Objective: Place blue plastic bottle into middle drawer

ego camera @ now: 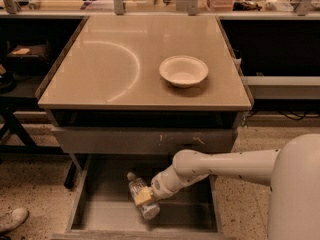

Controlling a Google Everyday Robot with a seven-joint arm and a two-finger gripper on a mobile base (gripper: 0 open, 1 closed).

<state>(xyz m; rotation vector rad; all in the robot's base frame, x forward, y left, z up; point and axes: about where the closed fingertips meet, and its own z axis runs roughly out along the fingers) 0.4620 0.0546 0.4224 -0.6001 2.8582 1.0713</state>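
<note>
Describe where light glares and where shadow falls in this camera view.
Camera view: a curved arc of glare crosses the tabletop left of the white bowl, which throws a soft shadow to its front right; the middle drawer sits dim below, where the hand is at the blue plastic bottle.

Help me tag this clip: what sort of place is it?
Likely a lab or workshop: cluttered bench behind, cables, speckled floor. The tool is in the open middle drawer, at the blue plastic bottle.

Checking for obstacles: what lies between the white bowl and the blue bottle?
Camera view: tabletop edge and scratched drawer front. Gripper is at the bottle in the middle drawer.
</note>
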